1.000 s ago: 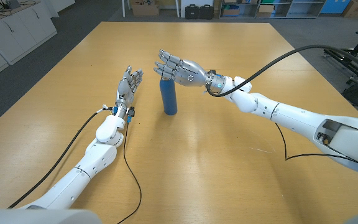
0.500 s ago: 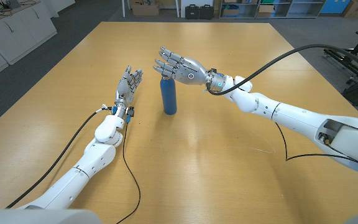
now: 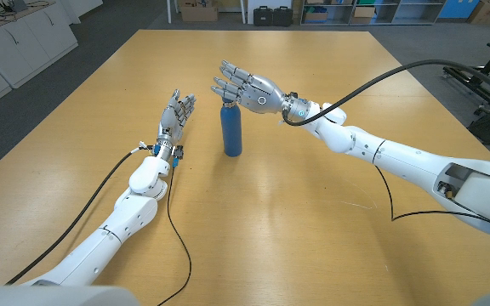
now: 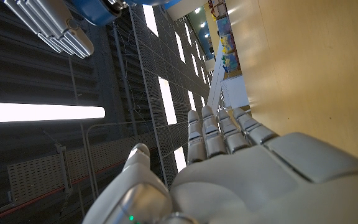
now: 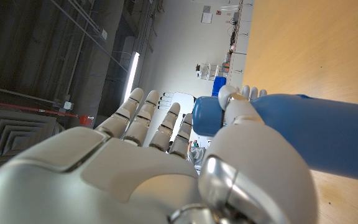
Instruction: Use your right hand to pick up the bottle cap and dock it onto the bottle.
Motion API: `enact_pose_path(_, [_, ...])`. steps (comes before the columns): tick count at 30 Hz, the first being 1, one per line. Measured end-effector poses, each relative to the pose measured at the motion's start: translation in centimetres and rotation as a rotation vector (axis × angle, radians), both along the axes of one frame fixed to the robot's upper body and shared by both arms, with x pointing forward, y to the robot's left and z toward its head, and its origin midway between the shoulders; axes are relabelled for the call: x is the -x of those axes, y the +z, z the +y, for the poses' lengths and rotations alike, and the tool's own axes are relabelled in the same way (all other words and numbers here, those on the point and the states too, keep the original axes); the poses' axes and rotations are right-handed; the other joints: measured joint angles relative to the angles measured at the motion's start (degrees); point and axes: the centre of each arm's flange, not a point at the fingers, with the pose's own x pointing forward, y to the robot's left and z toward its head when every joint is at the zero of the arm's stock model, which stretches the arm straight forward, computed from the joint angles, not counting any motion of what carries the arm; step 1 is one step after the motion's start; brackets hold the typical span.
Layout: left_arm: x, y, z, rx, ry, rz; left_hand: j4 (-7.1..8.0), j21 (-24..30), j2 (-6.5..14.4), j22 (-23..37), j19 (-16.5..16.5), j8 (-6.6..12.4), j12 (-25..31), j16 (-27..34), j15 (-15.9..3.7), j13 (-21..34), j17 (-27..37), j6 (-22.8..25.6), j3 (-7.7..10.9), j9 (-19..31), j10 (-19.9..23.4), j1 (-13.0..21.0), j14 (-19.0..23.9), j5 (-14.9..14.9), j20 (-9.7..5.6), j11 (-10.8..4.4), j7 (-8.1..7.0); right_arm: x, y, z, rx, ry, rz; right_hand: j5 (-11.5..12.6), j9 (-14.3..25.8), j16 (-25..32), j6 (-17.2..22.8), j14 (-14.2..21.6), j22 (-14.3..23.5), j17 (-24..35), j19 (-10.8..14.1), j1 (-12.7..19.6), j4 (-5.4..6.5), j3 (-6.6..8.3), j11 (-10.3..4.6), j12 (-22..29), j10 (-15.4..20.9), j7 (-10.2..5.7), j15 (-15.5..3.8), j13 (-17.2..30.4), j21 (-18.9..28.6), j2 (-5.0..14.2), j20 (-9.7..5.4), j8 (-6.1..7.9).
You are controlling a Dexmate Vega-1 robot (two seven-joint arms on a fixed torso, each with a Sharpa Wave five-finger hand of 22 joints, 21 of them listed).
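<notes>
Much bare table (image 3: 313, 229) around bottle (image 3: 230, 130) — right hand (image 3: 245, 88) just above.

Bottle (image 3: 230, 130) stands mid-table (image 3: 313, 221) — between both robot hands.

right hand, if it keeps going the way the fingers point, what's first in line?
Probably nothing: the right hand points over the top of the blue bottle toward open table beyond the left hand. Depth is uncertain.

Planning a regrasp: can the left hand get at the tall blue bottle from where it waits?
Probably yes. The left hand stands beside the tall blue bottle with bare wooden table between them; the right hand hovers at its top only.
</notes>
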Motion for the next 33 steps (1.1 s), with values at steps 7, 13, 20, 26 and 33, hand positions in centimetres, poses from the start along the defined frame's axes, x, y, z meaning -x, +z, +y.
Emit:
enact_pose_path(7, [0.00,-0.03,0.02,0.001,-0.003,0.001,-0.14,0.0,0.0,0.0,0.0,0.00,0.0,0.0,0.00,0.0,0.0,0.0,-0.14,0.0,0.0,0.0,0.0,0.0,0.00,0.00,0.00,0.16,0.13,-0.11,-0.004,-0.009,0.010,0.6,0.0,-0.4,-1.9,-2.9,0.0,0.0,-1.2,-1.7,0.47,-0.95,1.06,0.0,-3.4,0.37,0.06,0.2,-1.0,-0.69,-0.19,-0.89])
enact_pose_path(13, [-0.03,-0.13,0.07,-0.001,-0.005,0.003,-0.14,0.0,0.0,0.0,0.0,0.00,0.0,0.0,0.00,0.0,0.0,0.0,-0.14,0.0,0.5,0.0,0.0,0.0,0.00,0.09,0.00,0.29,0.35,-0.15,-0.013,-0.021,0.017,1.3,0.0,-0.4,-4.6,-6.3,0.0,0.0,-2.4,-2.9,0.59,-1.53,2.62,0.0,-6.2,1.56,0.10,0.2,-1.8,-1.36,0.33,-2.02])
enact_pose_path(20, [-0.04,-0.17,0.15,0.001,-0.006,0.002,-0.38,0.0,0.2,0.0,0.0,0.00,0.0,0.0,0.00,0.0,0.0,0.0,0.11,0.0,0.5,0.2,0.0,0.0,0.00,0.09,0.01,0.33,0.51,-0.16,-0.021,-0.050,0.017,2.1,0.0,-0.4,-7.6,-9.9,0.0,-0.2,-4.2,-3.7,0.70,-1.65,3.85,-0.3,-8.8,3.37,0.81,0.2,-3.0,-1.35,1.14,-2.75])
enact_pose_path(26, [0.00,-0.12,0.24,0.001,-0.006,-0.001,-0.38,0.0,0.2,0.0,0.0,0.00,0.0,0.0,0.00,0.0,0.0,0.0,0.11,0.0,0.5,0.2,0.0,0.0,0.00,0.09,0.01,0.35,0.48,-0.29,-0.028,-0.078,0.015,2.5,0.0,-0.4,-8.9,-11.4,0.0,-0.2,-4.9,-3.7,0.70,-2.12,4.22,-0.5,-10.4,4.08,1.27,0.2,-3.5,-1.35,1.47,-2.96])
enact_pose_path(33, [0.08,0.01,0.24,-0.003,-0.007,-0.004,-0.37,0.0,0.2,0.0,0.0,0.00,0.0,0.0,0.00,0.0,0.0,0.0,0.10,0.0,0.5,0.2,0.0,0.0,0.00,0.10,0.01,0.60,0.40,-0.78,-0.033,-0.113,0.018,2.8,0.0,-0.4,-10.1,-11.9,0.0,-0.4,-5.3,-4.3,0.70,-2.12,4.54,-0.5,-10.7,4.68,1.15,0.2,-3.5,-1.34,1.23,-3.19])
